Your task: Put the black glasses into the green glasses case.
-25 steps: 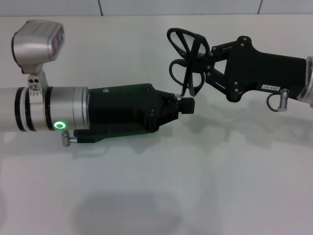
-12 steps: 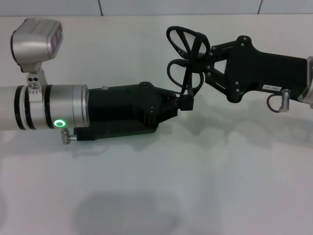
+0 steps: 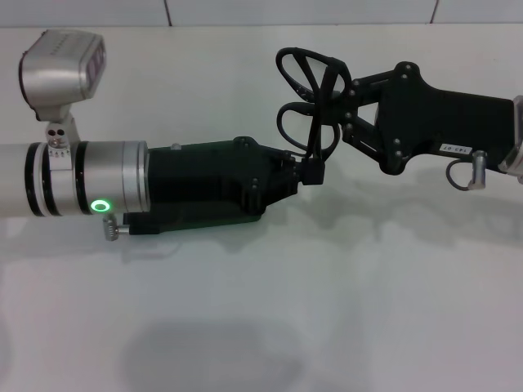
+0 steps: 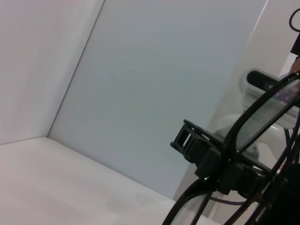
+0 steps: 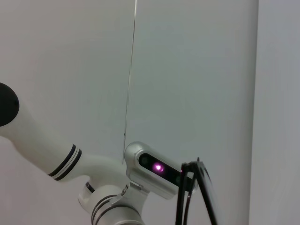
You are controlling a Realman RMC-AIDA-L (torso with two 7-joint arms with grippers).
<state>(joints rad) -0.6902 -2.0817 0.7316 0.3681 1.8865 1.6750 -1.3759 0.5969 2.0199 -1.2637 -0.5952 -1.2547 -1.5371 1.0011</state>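
Observation:
My right gripper (image 3: 341, 104) is shut on the black glasses (image 3: 313, 98) and holds them in the air at the back middle, lenses upright and temple arms hanging down. Their tips reach the nose of my left gripper (image 3: 311, 171), which comes in from the left just below them. In the left wrist view a lens of the black glasses (image 4: 267, 112) fills the near corner. Thin black arms of the black glasses (image 5: 206, 197) show in the right wrist view. The green glasses case (image 3: 204, 222) is not in view.
A white table (image 3: 368, 310) spreads under both arms, with the left arm's shadow on its front part. A pale wall (image 3: 245, 10) runs along the back edge. The left arm's silver wrist camera (image 3: 61, 69) stands up at the far left.
The left gripper has stayed in place, meeting the hanging temple tips. The glasses in the right gripper have edged a little up and left.

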